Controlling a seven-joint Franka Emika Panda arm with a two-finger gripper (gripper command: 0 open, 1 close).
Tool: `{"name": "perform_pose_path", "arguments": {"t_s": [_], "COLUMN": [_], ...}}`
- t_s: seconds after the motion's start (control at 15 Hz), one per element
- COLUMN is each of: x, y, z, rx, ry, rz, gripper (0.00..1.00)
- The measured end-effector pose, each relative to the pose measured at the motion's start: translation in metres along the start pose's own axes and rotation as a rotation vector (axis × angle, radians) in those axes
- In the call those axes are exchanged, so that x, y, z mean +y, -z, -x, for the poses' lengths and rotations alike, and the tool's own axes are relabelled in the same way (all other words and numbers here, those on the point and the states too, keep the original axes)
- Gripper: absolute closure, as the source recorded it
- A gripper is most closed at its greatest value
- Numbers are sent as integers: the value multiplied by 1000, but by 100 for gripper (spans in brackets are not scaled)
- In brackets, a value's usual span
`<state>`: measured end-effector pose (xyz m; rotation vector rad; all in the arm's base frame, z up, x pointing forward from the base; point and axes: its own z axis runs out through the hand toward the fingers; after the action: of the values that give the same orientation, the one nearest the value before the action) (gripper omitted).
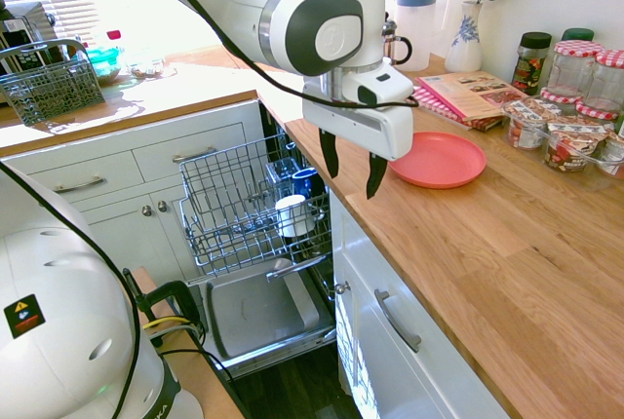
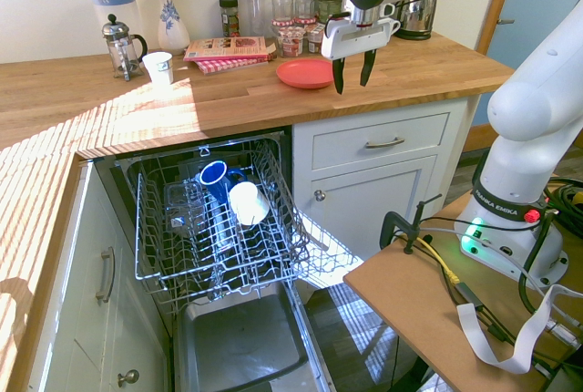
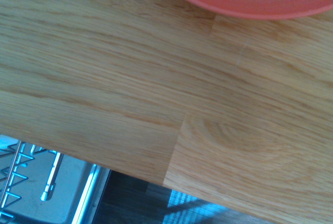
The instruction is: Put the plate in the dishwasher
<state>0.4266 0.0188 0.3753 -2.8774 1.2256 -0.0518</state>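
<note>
the plate [image 1: 438, 160] lies flat on the worktop [image 1: 507, 244], apart from the fingers [image 2: 352, 74] and farther in from the worktop's front edge than they are. being round, it offers no long axis; judged, the grip goes on its near rim. the fingers stand wide, with nothing between them. below them and to one side, the dishwasher [image 1: 263, 308] is open. the second exterior view shows the kettle [image 2: 416, 11]; the first does not.

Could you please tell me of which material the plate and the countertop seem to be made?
The plate looks like plastic, semi-matt: it is one even coral-pink with a thin, smooth rim, though glazed ceramic cannot be ruled out. The countertop appears to be wood with a light sheen, showing grain and joined strips.
</note>
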Motion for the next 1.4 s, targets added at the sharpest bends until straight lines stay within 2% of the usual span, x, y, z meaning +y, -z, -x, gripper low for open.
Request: {"name": "perform_pose_path", "arguments": {"t_s": [0.2, 0.53, 0.73, 0.93, 1.0, 1.4], "x": [4, 26, 29, 18, 10, -2], "y": [-1, -7, 2, -10, -16, -37], "z": [-7, -60, -106, -151, -162, -197], "rx": [-5, 29, 34, -14, -40, -149], "ry": [-53, -184, -213, -200, -184, -158], "rz": [-16, -159, -261, -340, -361, -400], "gripper": [0, 0, 0, 0, 100, 100]}}
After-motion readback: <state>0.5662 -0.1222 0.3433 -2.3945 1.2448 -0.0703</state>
